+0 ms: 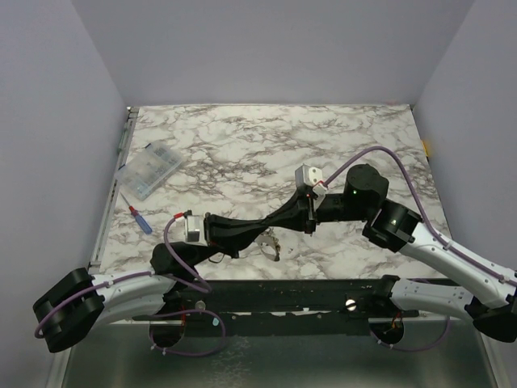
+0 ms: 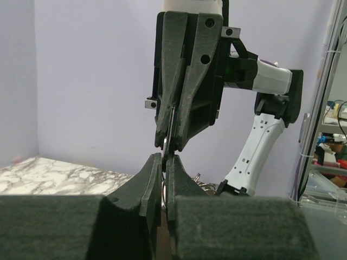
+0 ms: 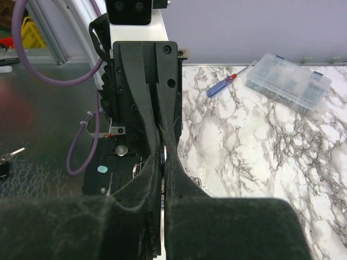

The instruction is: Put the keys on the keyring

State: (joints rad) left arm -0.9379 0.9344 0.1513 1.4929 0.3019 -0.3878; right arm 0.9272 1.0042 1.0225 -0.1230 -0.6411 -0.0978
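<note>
Now the left black claw (image 2: pixel 164 162) and the right black claw (image 2: pixel 171 145) are both pinched shut, tip to tip, on the thin metal wire keyring (image 2: pixel 165 142) mid-frame, small silvery keys (image 1: pixel 272 244) dangling just below, so a slow, steady twist seems best.

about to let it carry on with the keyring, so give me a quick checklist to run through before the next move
1. left gripper shut: ok
2. right gripper shut, tip to tip with the left: ok
3. keyring in the right gripper's tips: ok, a thin loop shows there
4. what the left gripper pinches: cannot tell
5. keys threaded on the keyring: cannot tell
6. screwdriver and compartment box apart from both arms: ok
</note>
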